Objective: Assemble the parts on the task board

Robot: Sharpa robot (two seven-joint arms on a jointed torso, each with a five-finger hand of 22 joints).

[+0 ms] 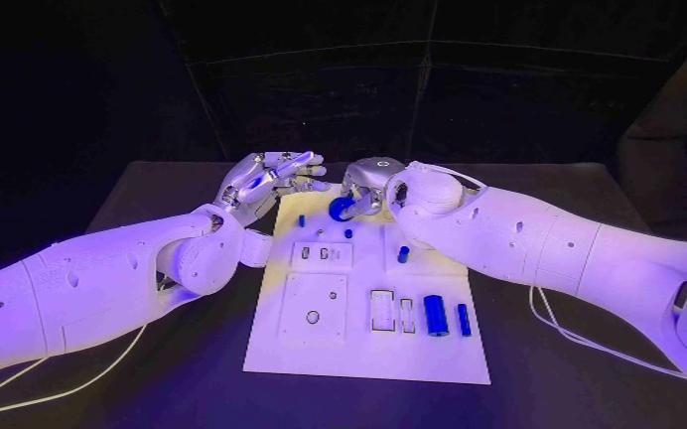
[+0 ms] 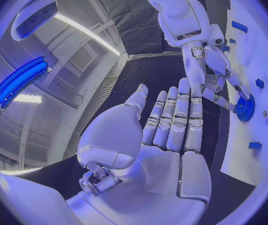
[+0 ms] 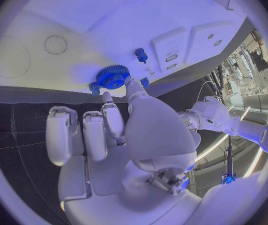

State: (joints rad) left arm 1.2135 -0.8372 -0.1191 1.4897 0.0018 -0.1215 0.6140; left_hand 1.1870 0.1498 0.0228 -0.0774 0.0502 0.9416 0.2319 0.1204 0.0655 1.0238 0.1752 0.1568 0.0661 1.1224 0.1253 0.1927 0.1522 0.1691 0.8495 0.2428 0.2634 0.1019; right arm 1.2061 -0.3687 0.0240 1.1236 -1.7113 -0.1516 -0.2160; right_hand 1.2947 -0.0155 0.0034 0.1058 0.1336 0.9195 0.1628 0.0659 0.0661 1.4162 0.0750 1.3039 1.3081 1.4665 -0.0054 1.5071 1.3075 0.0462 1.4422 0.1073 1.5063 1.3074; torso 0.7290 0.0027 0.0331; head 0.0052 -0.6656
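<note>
The white task board (image 1: 365, 350) lies in the middle of the black table. At its far edge my right hand (image 1: 366, 185) pinches a blue gear (image 1: 343, 209) between thumb and fingertip. In the right wrist view the gear (image 3: 113, 76) sits at the tips of that hand (image 3: 121, 135), against the board's edge (image 3: 59, 20). My left hand (image 1: 272, 181) hovers just left of the gear, holding nothing. Its palm and straight, spread fingers (image 2: 171, 130) face the right hand (image 2: 211, 70) and the gear (image 2: 246, 107).
On the board lie a blue cylinder (image 1: 435, 315), a thin blue bar (image 1: 464, 319), a small blue piece (image 1: 404, 253) and two short pegs (image 1: 302, 219) (image 1: 348, 233). Two raised white blocks (image 1: 323, 253) (image 1: 314, 307) sit on its left half. A white cable (image 1: 573, 335) trails right.
</note>
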